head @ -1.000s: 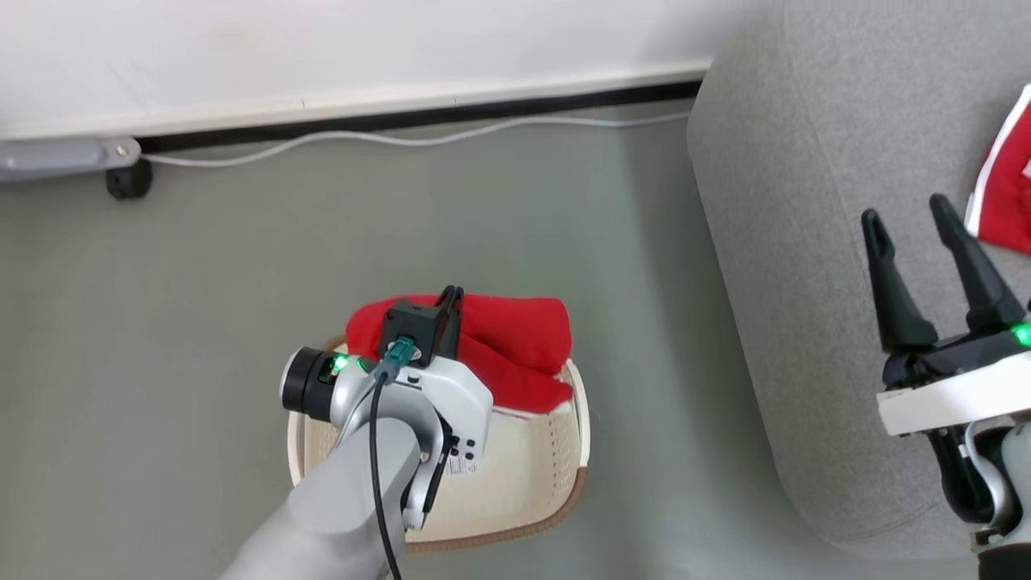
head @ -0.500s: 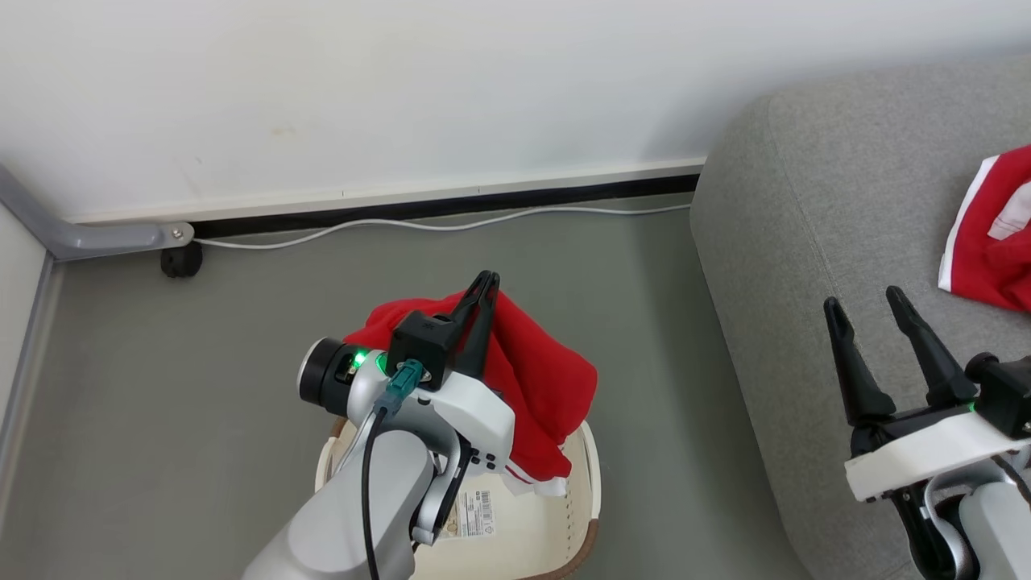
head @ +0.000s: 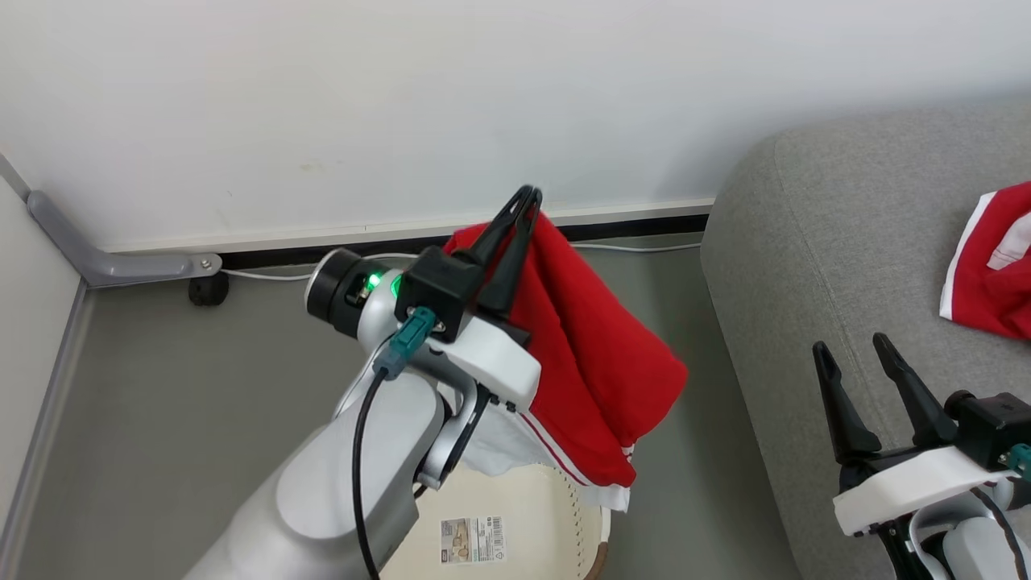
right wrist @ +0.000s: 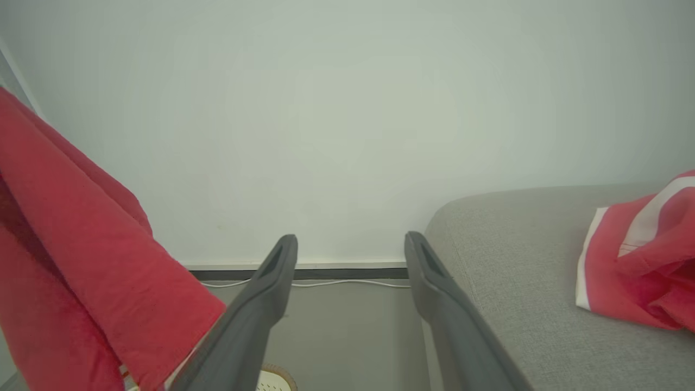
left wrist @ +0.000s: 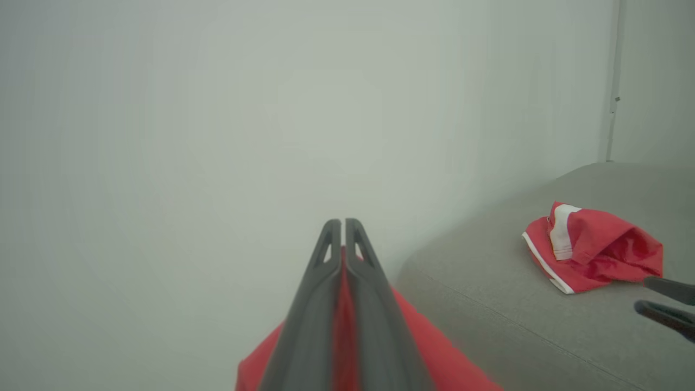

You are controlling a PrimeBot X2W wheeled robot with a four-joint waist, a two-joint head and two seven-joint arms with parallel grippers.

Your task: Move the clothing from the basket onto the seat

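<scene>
My left gripper (head: 527,195) is shut on a red garment (head: 600,362) with white trim, which hangs from the fingers above the cream basket (head: 592,528). In the left wrist view the same red cloth (left wrist: 450,364) is pinched between the closed fingers (left wrist: 364,282). A second red garment (head: 991,274) lies on the grey seat (head: 830,225), also seen as the red garment (left wrist: 592,250) on the seat (left wrist: 488,293). My right gripper (head: 855,348) stands open and empty at the seat's front edge. The basket's bottom label (head: 474,541) is uncovered.
A white wall (head: 403,105) with a dark skirting strip stands behind. A white cable (head: 266,275) runs along the floor by it. A grey bracket with a black wheel (head: 207,288) sits at the left. Grey floor (head: 201,387) lies around the basket.
My left gripper has risen with the red garment, lifting it out of the basket. The head camera has tilted up, so the whole picture has shifted. The right gripper stays open.
</scene>
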